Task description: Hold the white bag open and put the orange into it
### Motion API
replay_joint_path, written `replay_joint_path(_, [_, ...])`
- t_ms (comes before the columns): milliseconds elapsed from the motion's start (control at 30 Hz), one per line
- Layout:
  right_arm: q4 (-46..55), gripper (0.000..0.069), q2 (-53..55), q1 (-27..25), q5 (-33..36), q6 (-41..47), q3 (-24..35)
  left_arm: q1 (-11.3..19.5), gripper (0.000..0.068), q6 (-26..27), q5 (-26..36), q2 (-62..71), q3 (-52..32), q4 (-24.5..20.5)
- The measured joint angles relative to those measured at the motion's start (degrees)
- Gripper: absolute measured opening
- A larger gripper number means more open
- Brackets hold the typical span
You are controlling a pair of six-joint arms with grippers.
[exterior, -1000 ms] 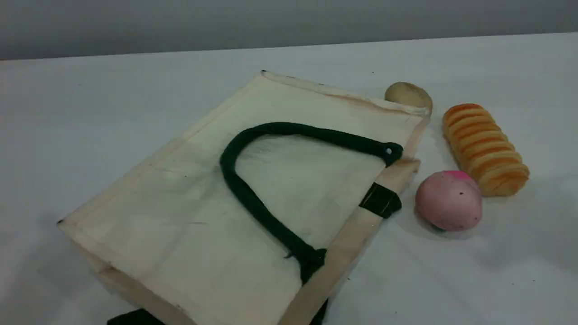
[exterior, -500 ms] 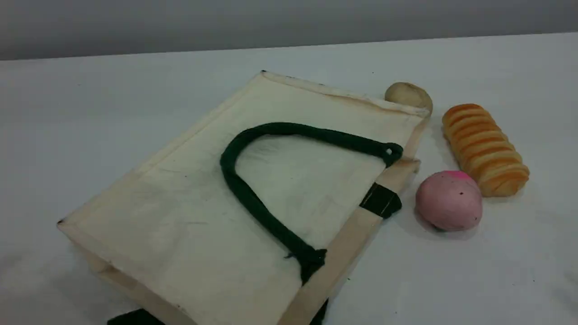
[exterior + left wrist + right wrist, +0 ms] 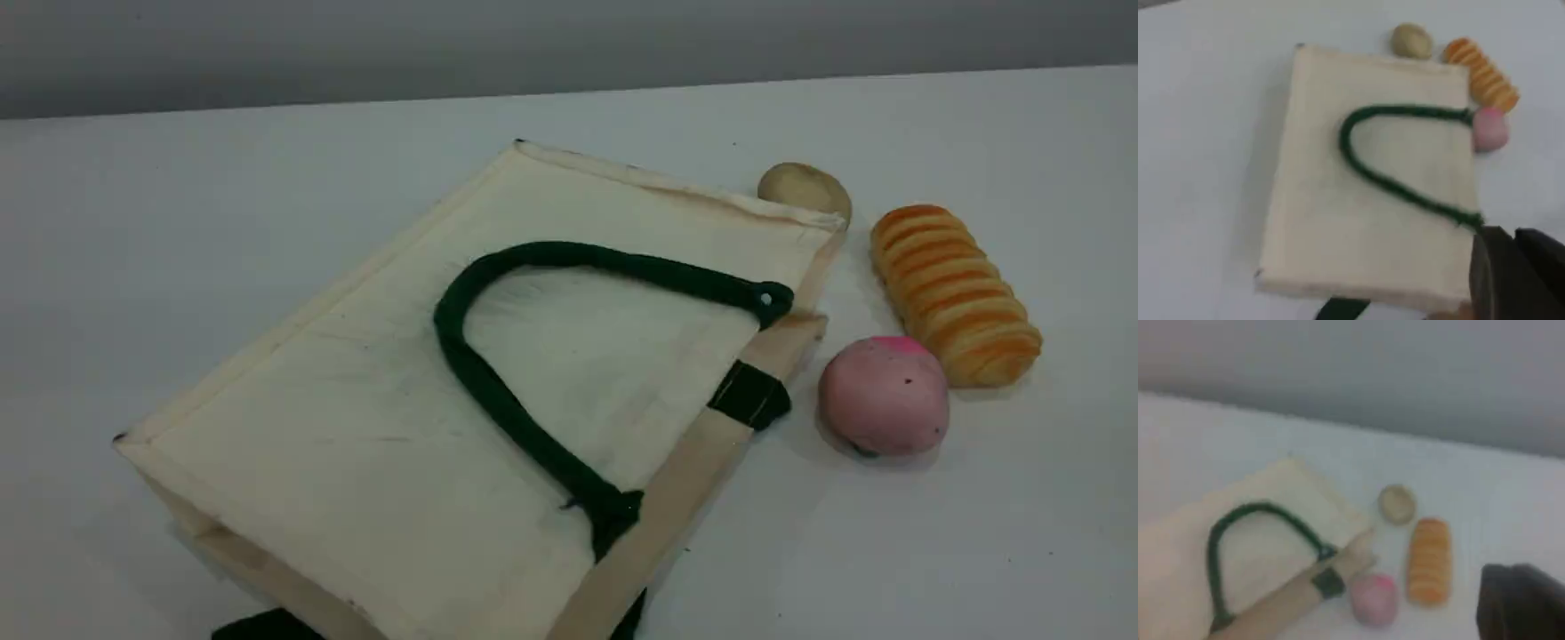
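Observation:
The white bag point(image 3: 400, 427) lies flat on the table, its mouth edge toward the right, one dark green rope handle point(image 3: 462, 356) looped across its top face. It also shows in the left wrist view as the white bag point(image 3: 1338, 200) and in the right wrist view as the white bag point(image 3: 1178, 573). The orange is out of view. My left gripper point(image 3: 1513, 240) hovers high above the bag's near right corner, jaws shut and empty. My right gripper point(image 3: 1515, 577) hangs well above the table to the right of the foods, shut on nothing. Neither arm shows in the scene view.
Beside the bag's mouth lie a pink ball point(image 3: 882, 396), a ridged golden bread loaf point(image 3: 956, 293) and a small tan round item point(image 3: 805, 188). A green tab point(image 3: 749, 396) sits on the bag's rim. The second handle point(image 3: 267, 627) pokes out underneath.
Nothing on the table has moved. Faint shadows at the left and right sides of the table have faded.

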State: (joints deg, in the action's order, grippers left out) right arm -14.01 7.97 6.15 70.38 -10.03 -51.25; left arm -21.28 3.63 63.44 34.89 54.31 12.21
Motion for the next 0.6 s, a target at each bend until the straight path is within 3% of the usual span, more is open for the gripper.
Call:
replay_joint_path(167, [0.5,0.0011,-7.4,0.0,-0.2,3.2,0.1,0.0,0.0056,-0.2,2.8,-13.2,-5.3,-1.9])
replay_joint_path(333, [1.3,0.0012,-8.1,0.1,-0.4,3.5,2.7,0.0,0.0056,0.1,2.7,-23.6,-12.3,-3.1])
replay_joint_path(600, [2.8,0.0014,-8.0,0.2,-0.4,1.7,12.5,0.1,0.0056,-1.5,2.1,-33.8,-20.6,-8.2])
